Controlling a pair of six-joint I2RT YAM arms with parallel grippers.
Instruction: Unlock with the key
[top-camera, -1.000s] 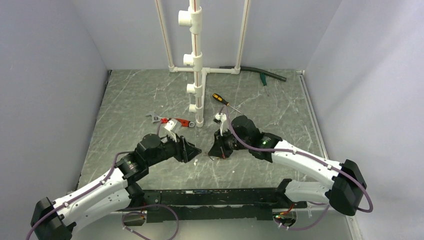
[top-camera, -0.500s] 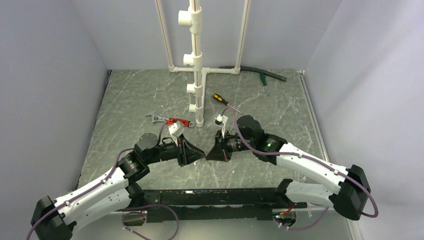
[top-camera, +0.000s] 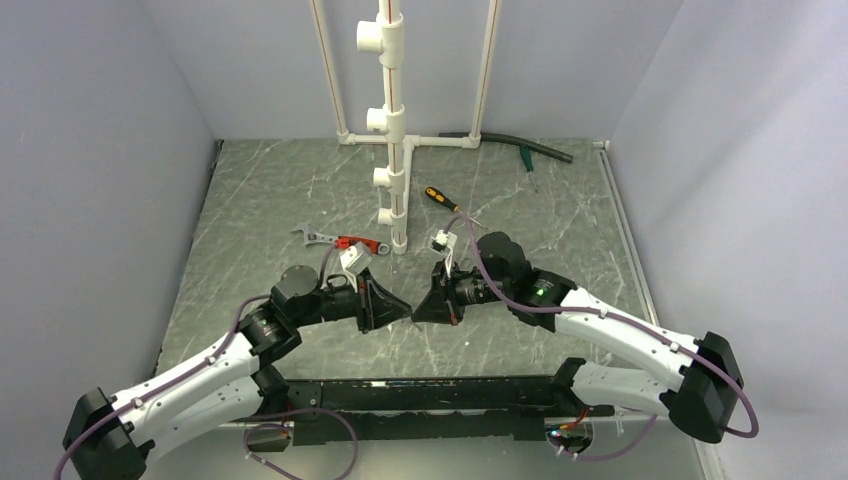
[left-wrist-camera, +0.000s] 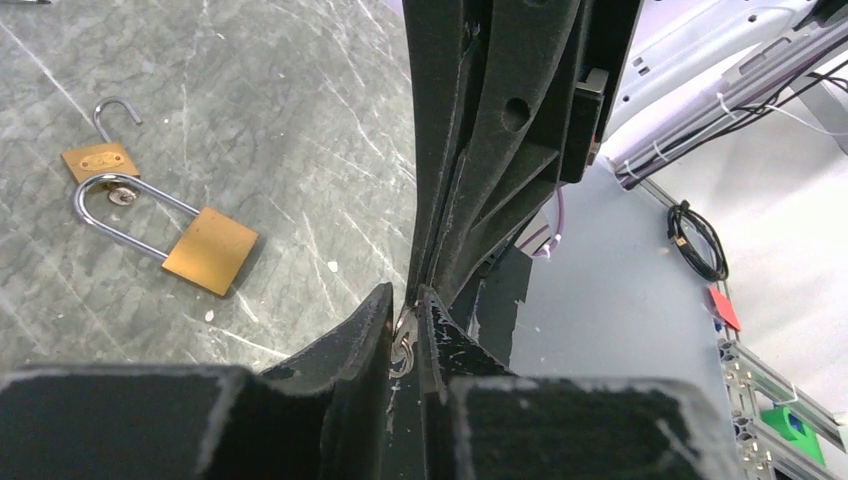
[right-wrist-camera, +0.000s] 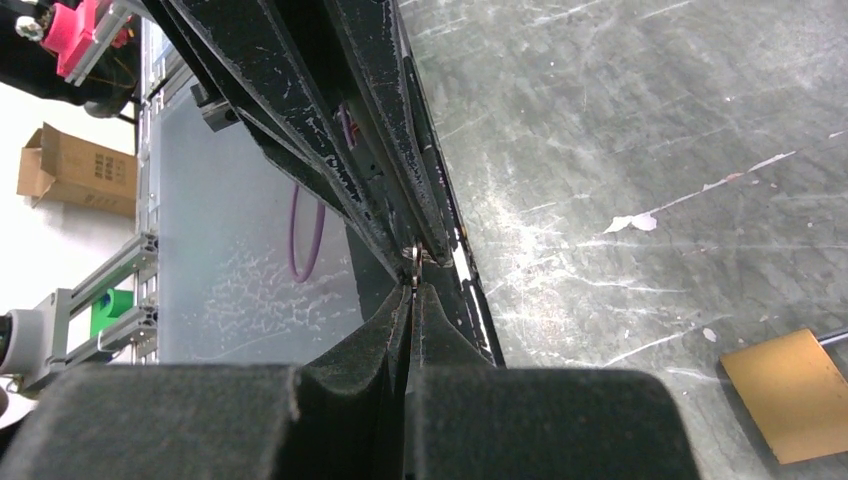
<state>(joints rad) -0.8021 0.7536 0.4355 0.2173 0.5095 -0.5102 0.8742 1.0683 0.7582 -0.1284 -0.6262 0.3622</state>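
Observation:
My left gripper (top-camera: 400, 306) and right gripper (top-camera: 421, 306) meet tip to tip well above the table, in front of its middle. In the left wrist view the small silver key (left-wrist-camera: 403, 342), with its ring, sits pinched between my left fingers (left-wrist-camera: 370, 330); the right gripper's black fingers (left-wrist-camera: 470, 150) come in from above. In the right wrist view a thin metal edge of the key (right-wrist-camera: 414, 258) shows at my shut right fingertips (right-wrist-camera: 395, 310). A larger brass padlock (left-wrist-camera: 210, 250) and a smaller one (left-wrist-camera: 98, 160) lie on the table beside the grippers. The larger one's body also shows in the right wrist view (right-wrist-camera: 790, 395).
A white PVC pipe stand (top-camera: 395, 120) rises at the back middle. A red-handled wrench (top-camera: 340, 241) lies left of its foot, a black-and-orange screwdriver (top-camera: 440, 198) right of it. A black hose (top-camera: 520, 148) and a green-handled tool (top-camera: 524, 157) lie at the back right.
The right gripper has risen a little and turned toward the left gripper. The left gripper rose a little and turned to meet it. Both now touch at the tips.

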